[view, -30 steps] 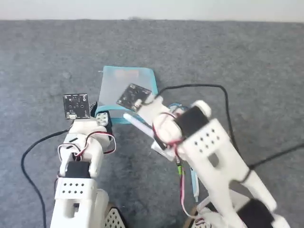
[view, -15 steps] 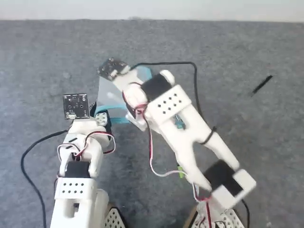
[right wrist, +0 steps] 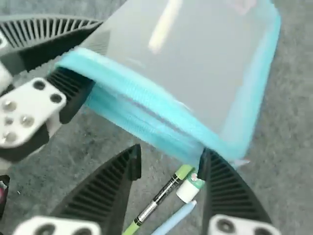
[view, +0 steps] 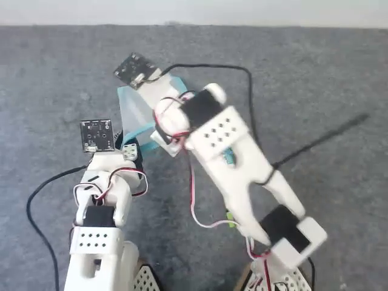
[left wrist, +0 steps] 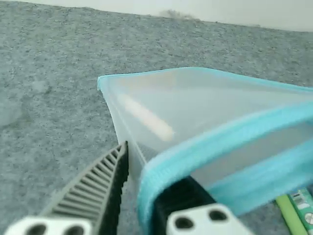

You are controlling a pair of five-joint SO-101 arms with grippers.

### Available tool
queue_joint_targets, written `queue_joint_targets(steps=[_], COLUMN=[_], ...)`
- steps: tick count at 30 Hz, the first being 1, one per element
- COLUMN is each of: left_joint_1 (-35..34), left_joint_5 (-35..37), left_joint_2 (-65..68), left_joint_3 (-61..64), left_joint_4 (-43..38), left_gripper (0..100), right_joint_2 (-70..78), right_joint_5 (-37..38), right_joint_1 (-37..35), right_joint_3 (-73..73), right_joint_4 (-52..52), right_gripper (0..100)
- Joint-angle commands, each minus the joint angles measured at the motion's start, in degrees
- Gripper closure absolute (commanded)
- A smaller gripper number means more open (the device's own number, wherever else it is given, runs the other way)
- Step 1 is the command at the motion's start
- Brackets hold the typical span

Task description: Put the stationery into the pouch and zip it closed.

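Observation:
The translucent pouch [view: 134, 108] with a teal zip edge lies on the grey carpet, its mouth lifted. My left gripper [left wrist: 142, 171] is shut on that teal edge [left wrist: 195, 156] and also shows as the white and black gripper [right wrist: 29, 112] in the right wrist view. A white pen [left wrist: 146, 117] lies inside the pouch [right wrist: 195, 58]. My right gripper [right wrist: 169, 152] hovers open just above the pouch's mouth, with nothing between its fingers. A green pen [right wrist: 164, 196] and a pale blue pen [right wrist: 173, 223] lie on the carpet beneath it.
The right arm [view: 230, 151] stretches across the middle of the carpet towards the pouch, with a black cable [view: 242, 79] looping behind it. The left arm [view: 103, 206] stands at the front left. A pale wall edge [view: 194, 12] runs along the back.
The right arm swung forward from the front right to above the pouch. The white pen it carried now lies inside the pouch. The left arm kept still.

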Motion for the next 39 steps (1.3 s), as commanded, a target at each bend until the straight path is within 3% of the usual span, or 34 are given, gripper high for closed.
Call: queue_joint_targets(steps=[1, 5, 10, 15, 21, 39], left_joint_1=[0.18, -0.18, -4.75, -6.68, -6.68, -6.51], left_joint_5=[-1.23, -1.23, -0.97, -0.88, -0.97, -1.23], left_joint_2=[0.44, 0.35, 0.18, 0.35, 0.35, 0.35], left_joint_3=[-0.4, -0.4, -0.66, -0.57, -0.48, -0.4], left_joint_4=[-0.53, -0.53, -0.62, -2.73, -2.81, -2.64], left_gripper=[99, 99, 99, 99, 99, 99], right_joint_2=[-9.54, -15.96, -23.87, -30.2, -32.84, -32.75], right_joint_5=[-0.35, -0.35, -0.35, -0.26, 3.43, 3.25], right_joint_1=[0.75, 1.71, 11.38, 19.82, 21.32, 19.91], right_joint_3=[-3.43, -2.29, 14.07, 45.45, 71.74, 88.62], right_joint_4=[4.09, 8.66, 7.34, -7.43, -23.6, -39.87], right_gripper=[78.6, 78.6, 78.6, 81.6, 88.2, 88.2])
